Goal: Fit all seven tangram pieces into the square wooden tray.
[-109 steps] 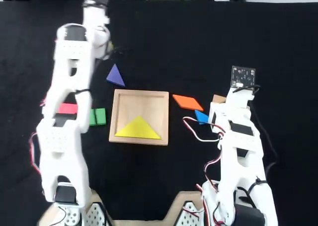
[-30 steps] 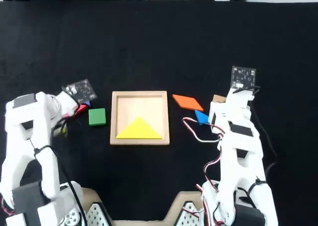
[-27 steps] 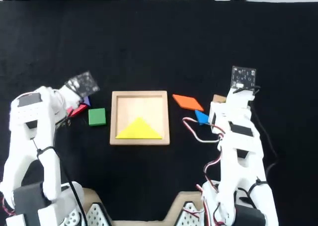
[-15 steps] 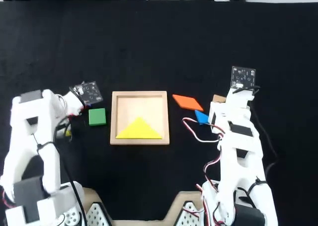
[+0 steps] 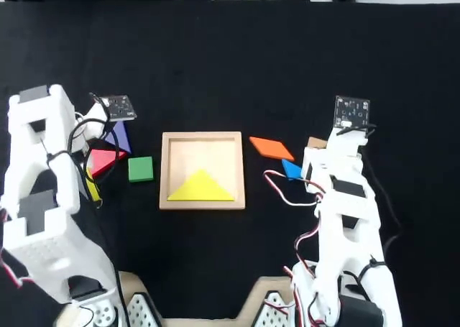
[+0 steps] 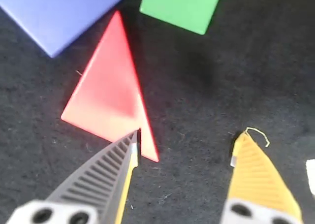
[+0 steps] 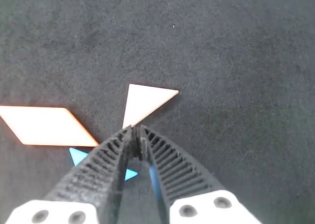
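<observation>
A black-covered table [image 5: 237,61] carries a tangram puzzle barely begun, with two white arms standing to either side of the square wooden tray [image 5: 202,151]. The left arm [image 5: 39,169] rises on the tray's left side and the right arm [image 5: 348,219] on its right, both nearer the robot's bases than the tray's far edge. The tray, pale and shallow with a raised rim, lies flat between them. It holds a single piece, a large yellow triangle [image 5: 201,186] lying flat with its long side along the tray's near rim and its apex pointing toward the tray's middle. Off the tray's left side, a purple triangle [image 5: 117,136] lies farthest out, with a red triangle [image 5: 103,161] just beside it. Off the tray's far right corner sits an orange parallelogram [image 5: 272,148], close to the rim but outside it. A green square [image 5: 141,169] rests just beside the tray's left rim, apart from the red piece. A small blue triangle [image 5: 291,169] lies right of the tray, just beside the parallelogram and partly under the right arm, and a small pale wooden triangle [image 5: 316,143] lies farther right again. The left gripper [image 6: 188,138] hangs over the cloth with its jaws spread wide, one tip at the red triangle's edge. The right gripper [image 7: 134,131] has its jaws pressed together, holding nothing, at the pale triangle's corner.
</observation>
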Robot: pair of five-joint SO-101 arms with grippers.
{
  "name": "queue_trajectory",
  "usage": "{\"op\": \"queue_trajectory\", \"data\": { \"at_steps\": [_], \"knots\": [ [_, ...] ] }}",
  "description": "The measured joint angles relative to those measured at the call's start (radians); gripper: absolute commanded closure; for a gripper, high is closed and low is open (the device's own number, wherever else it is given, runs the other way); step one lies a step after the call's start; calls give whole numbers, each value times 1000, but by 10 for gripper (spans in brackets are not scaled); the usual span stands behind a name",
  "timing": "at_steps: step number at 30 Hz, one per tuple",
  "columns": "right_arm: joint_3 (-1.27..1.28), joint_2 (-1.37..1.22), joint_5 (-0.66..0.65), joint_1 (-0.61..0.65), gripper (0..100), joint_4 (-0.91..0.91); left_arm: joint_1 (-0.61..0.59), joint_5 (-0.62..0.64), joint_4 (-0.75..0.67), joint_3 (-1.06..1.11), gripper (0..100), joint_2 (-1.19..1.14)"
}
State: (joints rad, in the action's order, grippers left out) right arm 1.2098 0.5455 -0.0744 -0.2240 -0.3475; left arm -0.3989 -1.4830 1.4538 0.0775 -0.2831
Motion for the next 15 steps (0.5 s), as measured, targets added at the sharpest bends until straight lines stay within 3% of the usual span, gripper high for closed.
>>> {"op": "queue_trajectory", "data": {
  "at_steps": [15],
  "knots": [
    [0, 0, 0, 0, 987, 0, 2, -2, 14, -81, 702, -68]
  ]
}}
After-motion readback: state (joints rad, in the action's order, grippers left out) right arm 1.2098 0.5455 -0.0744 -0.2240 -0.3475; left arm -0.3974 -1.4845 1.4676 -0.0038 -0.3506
